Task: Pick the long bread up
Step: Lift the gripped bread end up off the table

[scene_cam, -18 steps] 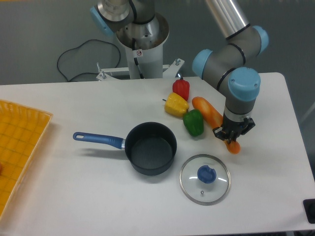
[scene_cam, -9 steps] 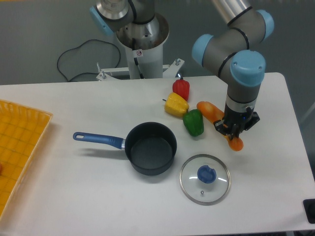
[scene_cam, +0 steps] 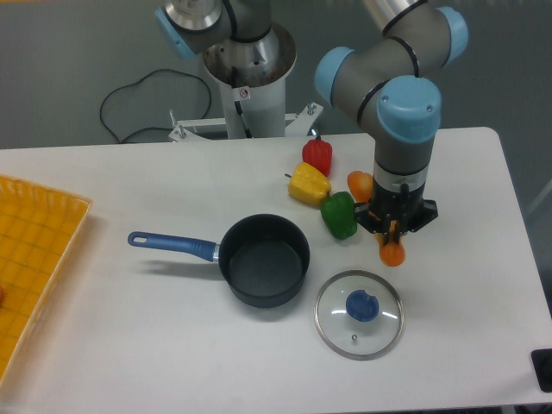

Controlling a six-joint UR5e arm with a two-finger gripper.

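Observation:
The long bread [scene_cam: 390, 250], an orange loaf, is held in my gripper [scene_cam: 394, 226], which is shut across its middle. One rounded end shows below the fingers, the other end [scene_cam: 360, 184] shows behind the wrist. It hangs right of the green pepper [scene_cam: 340, 216], well clear of the white table [scene_cam: 129, 345]. The loaf's middle is hidden by the gripper.
A yellow pepper [scene_cam: 308, 183] and a red pepper [scene_cam: 317, 155] lie left of the gripper. A dark saucepan [scene_cam: 264, 260] with a blue handle sits mid-table, a glass lid [scene_cam: 358, 314] with a blue knob in front of the gripper. A yellow tray [scene_cam: 30, 259] is at the left edge.
The gripper has turned and shifted left with the bread; the loaf now points more toward the camera and its lower end has moved left, closer to the green pepper.

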